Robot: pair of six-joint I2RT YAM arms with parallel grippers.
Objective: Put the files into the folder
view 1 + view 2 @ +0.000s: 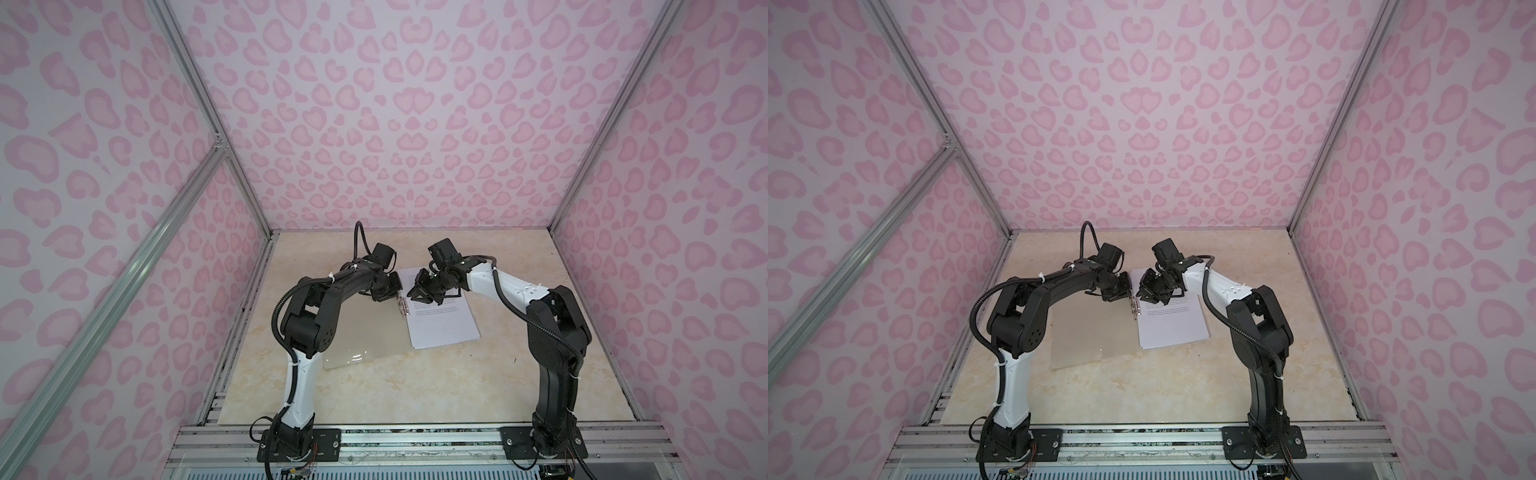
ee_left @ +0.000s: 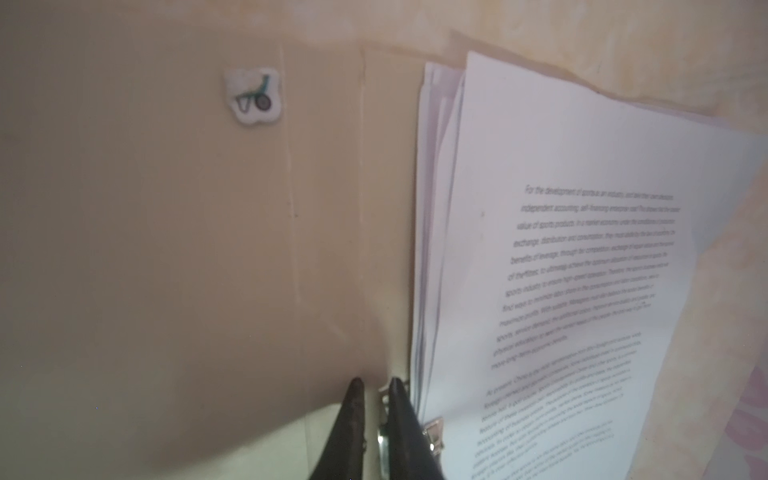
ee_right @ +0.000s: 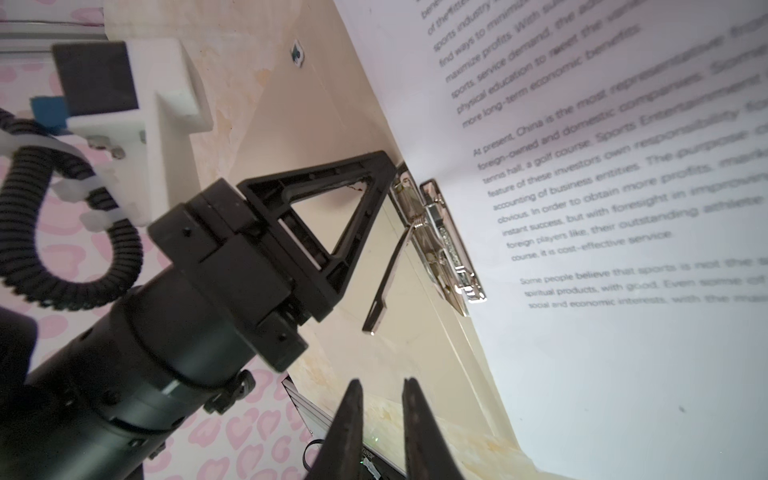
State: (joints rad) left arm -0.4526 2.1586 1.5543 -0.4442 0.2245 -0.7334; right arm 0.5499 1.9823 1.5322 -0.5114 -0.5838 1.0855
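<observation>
The folder (image 1: 357,332) (image 1: 1088,336) lies open on the table, and its beige inside (image 2: 166,249) (image 3: 340,116) bears a small sticker (image 2: 253,96). The files (image 1: 442,328) (image 1: 1173,328), white printed sheets (image 2: 561,270) (image 3: 623,291), are stacked on its right half. A metal clip (image 3: 440,241) (image 2: 434,432) sits along the spine with its lever raised. My left gripper (image 1: 395,296) (image 2: 376,383) is at the clip's far end, jaws nearly together with clip metal between them. My right gripper (image 1: 410,296) (image 3: 382,382) hovers just right of the spine, fingers slightly apart, holding nothing.
Pink patterned walls enclose the cream marbled table (image 1: 415,386) on three sides. Aluminium rails (image 1: 415,436) with both arm bases run along the front edge. The left arm's wrist (image 3: 166,311) stands close beside my right gripper.
</observation>
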